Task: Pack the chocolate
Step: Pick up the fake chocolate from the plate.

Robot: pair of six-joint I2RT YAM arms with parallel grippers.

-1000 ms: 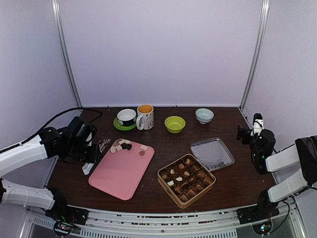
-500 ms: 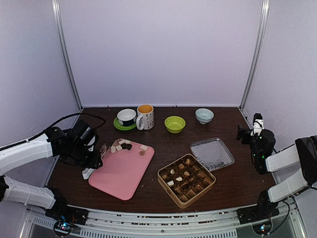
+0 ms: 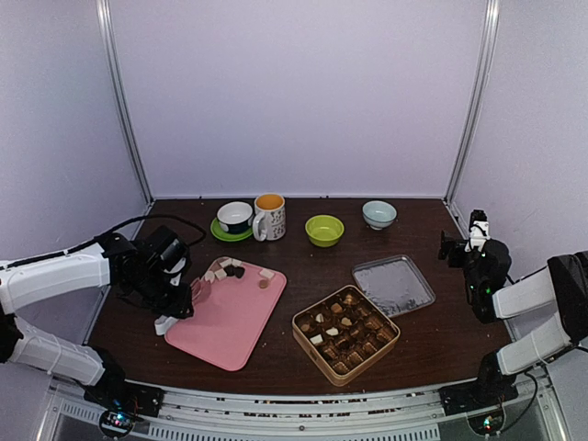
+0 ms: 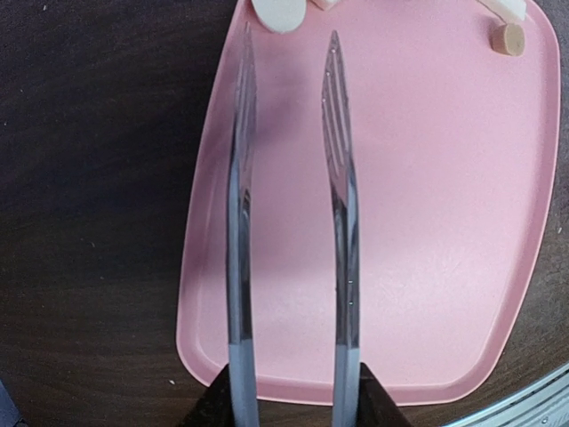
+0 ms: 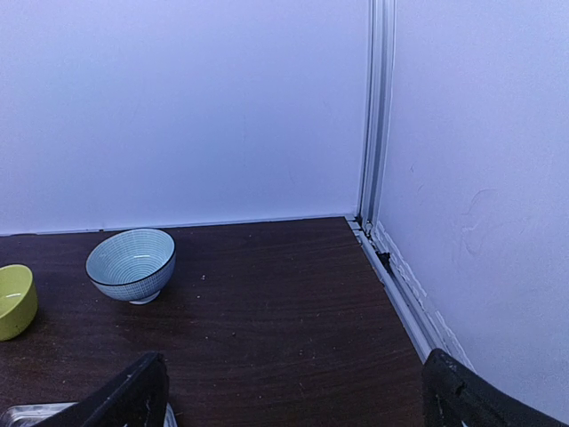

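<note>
Several loose chocolate pieces [image 3: 230,268] lie at the far end of a pink tray [image 3: 225,322]; more fill the square gold tin [image 3: 296,323]. My left gripper [image 3: 176,301] is shut on metal tongs [image 4: 342,205]. The two blades stand apart over the tray's [image 4: 427,222] left part, nothing between them. Their tips point at a cream chocolate piece [image 4: 276,11], just short of it. A tan piece [image 4: 508,38] sits at the far right of the tray. My right gripper [image 5: 298,405] hangs open and empty over the table's right back corner, far from the tin.
A silver lid [image 3: 393,285] lies right of the tin. Along the back stand a cup on a green saucer [image 3: 234,219], a patterned mug [image 3: 269,217], a green bowl [image 3: 324,230] and a pale blue bowl [image 5: 132,264]. The side wall [image 5: 480,222] is close on the right.
My left arm has moved down and slightly nearer, carrying the tongs from beside the tray to over its left part. The blades have spread a little. The right arm has not moved.
</note>
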